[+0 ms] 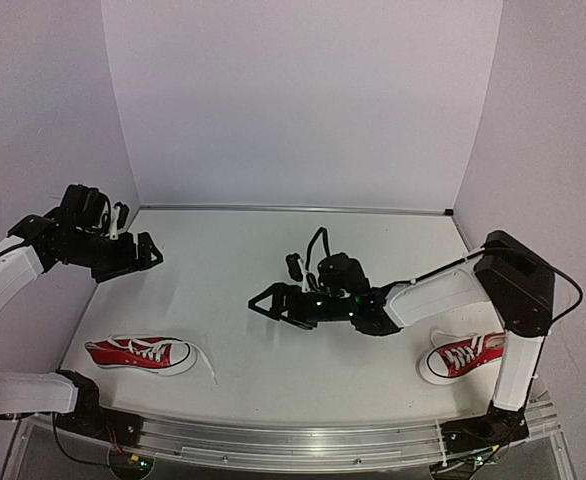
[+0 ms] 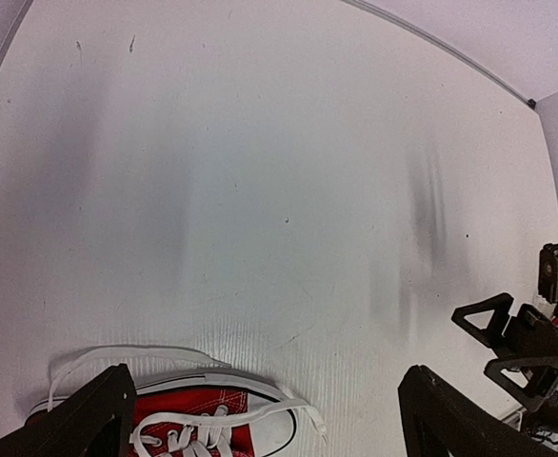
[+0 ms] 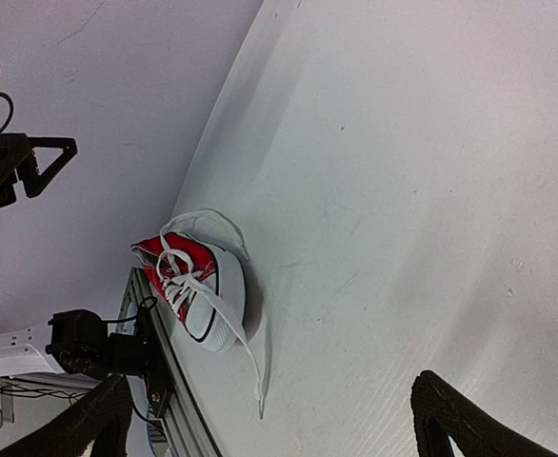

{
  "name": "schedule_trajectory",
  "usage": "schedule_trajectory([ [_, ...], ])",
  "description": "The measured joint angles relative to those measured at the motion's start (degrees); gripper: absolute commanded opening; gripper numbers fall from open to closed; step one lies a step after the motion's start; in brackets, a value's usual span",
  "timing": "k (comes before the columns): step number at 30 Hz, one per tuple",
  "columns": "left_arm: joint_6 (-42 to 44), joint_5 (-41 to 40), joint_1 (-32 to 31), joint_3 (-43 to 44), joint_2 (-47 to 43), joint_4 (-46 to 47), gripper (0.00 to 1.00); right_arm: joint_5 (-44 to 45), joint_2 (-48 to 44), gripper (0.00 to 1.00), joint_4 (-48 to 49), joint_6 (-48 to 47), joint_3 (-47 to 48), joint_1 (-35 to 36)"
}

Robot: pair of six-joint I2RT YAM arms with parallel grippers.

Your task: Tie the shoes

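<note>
Two red shoes with white toe caps lie on the white table. The left shoe (image 1: pixel 138 353) rests on its sole near the front left, its white laces loose and one end trailing right. My left gripper (image 1: pixel 141 240) hangs open above and behind it; the left wrist view shows that shoe's toe (image 2: pixel 212 427) low between the dark fingers (image 2: pixel 84 419), untouched. The right shoe (image 1: pixel 463 356) sits at the front right by the right arm's base. My right gripper (image 1: pixel 276 290) is open at mid-table, pointing left, well apart from both shoes. The right wrist view shows the left shoe (image 3: pixel 195 286) far off.
White walls close in the table on the left, back and right. An aluminium rail (image 1: pixel 293 440) runs along the front edge. The right arm's forearm (image 1: pixel 438 290) stretches across the right half of the table. A loose lace end (image 3: pixel 257 381) lies on the table near the rail.
</note>
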Motion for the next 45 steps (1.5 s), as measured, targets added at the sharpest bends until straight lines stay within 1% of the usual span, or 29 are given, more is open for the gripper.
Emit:
schedule_trajectory([
  [3, 0.09, -0.18, 0.00, 0.00, -0.36, 0.31, 1.00, 1.07, -0.56, 0.98, -1.35, -2.18, 0.44, 1.20],
  [5, 0.16, -0.28, 0.00, 0.00, -0.46, 0.53, 1.00, 5.27, -2.91, 0.98, -6.71, -5.31, 2.00, 3.36],
  [7, 0.16, -0.32, 0.00, 0.00, -0.52, 0.71, 0.99, 7.37, -5.59, 0.98, -9.00, -6.20, 2.82, 4.75],
  [10, 0.16, -0.32, 0.00, 0.00, -0.62, 1.45, 1.00, 5.59, -7.30, 0.98, -8.11, -4.49, 3.47, 4.17],
  [13, 0.16, -0.35, 0.00, 0.00, -0.84, 2.17, 1.00, 4.30, -6.16, 0.98, -5.68, -2.97, 2.52, 1.47],
  [16, 0.16, -0.42, 0.00, 0.00, -0.96, 2.41, 1.00, 3.90, -4.73, 0.98, -4.22, -1.69, 1.66, 0.56],
  [19, 0.18, -0.75, 0.00, 0.00, -0.97, 2.44, 1.00, 0.31, 0.31, 0.98, -1.16, 1.68, 4.17, 1.23],
  [24, 0.15, -0.91, 0.00, 0.00, -0.97, 2.53, 1.00, -6.56, 17.55, 0.98, 10.52, 11.74, 12.93, 3.90],
  [27, 0.12, -1.15, 0.00, 0.00, -0.97, 2.51, 1.00, -8.98, 24.07, 0.95, 17.53, 17.93, 15.18, 5.82],
  [31, 0.13, -1.47, 0.00, 0.00, -0.97, 2.48, 1.00, -10.02, 27.41, 0.85, 21.74, 23.02, 17.91, 7.76],
  [35, 0.12, -1.89, 0.00, 0.00, -1.00, 2.45, 1.00, -10.89, 31.04, 0.75, 23.64, 26.65, 21.86, 9.30],
  [38, 0.12, -2.01, 0.00, 0.00, -1.04, 2.45, 1.00, -11.18, 33.13, 0.71, 24.18, 28.66, 24.28, 10.21],
  [40, 0.12, -2.20, 0.00, 0.00, -1.13, 2.45, 1.00, -11.14, 34.04, 0.67, 24.47, 29.72, 25.30, 10.59],
  [45, 0.10, -2.44, 0.00, 0.00, -1.30, 2.45, 1.00, -11.10, 35.98, 0.65, 24.32, 31.28, 28.21, 10.94],
])
